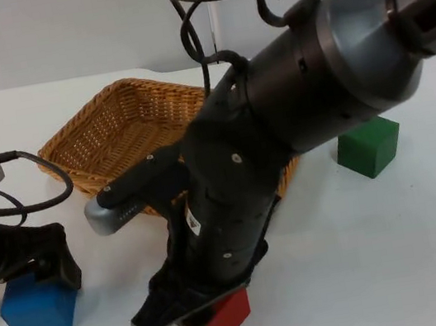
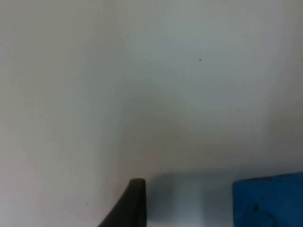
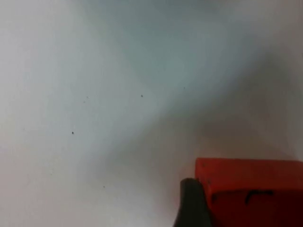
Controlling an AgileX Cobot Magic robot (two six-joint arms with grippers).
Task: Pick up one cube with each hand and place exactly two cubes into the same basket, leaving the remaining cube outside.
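Observation:
At the table's front left stands a blue cube (image 1: pixel 39 307). My left gripper (image 1: pixel 25 287) is lowered over it, open, one finger on each side. In the left wrist view a black fingertip (image 2: pixel 134 204) stands apart from the blue cube (image 2: pixel 269 201). The red cube (image 1: pixel 222 320) rests on the table at the front middle, with my right gripper (image 1: pixel 195 313) shut on it. In the right wrist view a fingertip (image 3: pixel 191 204) presses against the side of the red cube (image 3: pixel 251 191). A green cube (image 1: pixel 369 147) sits alone at the right. The wicker basket (image 1: pixel 89 143) lies behind, partly hidden by the right arm.
The right arm's thick body stretches from the upper right across the basket's right half. White table top lies bare between the blue and red cubes and in front of the green cube. The grey partition wall closes the back.

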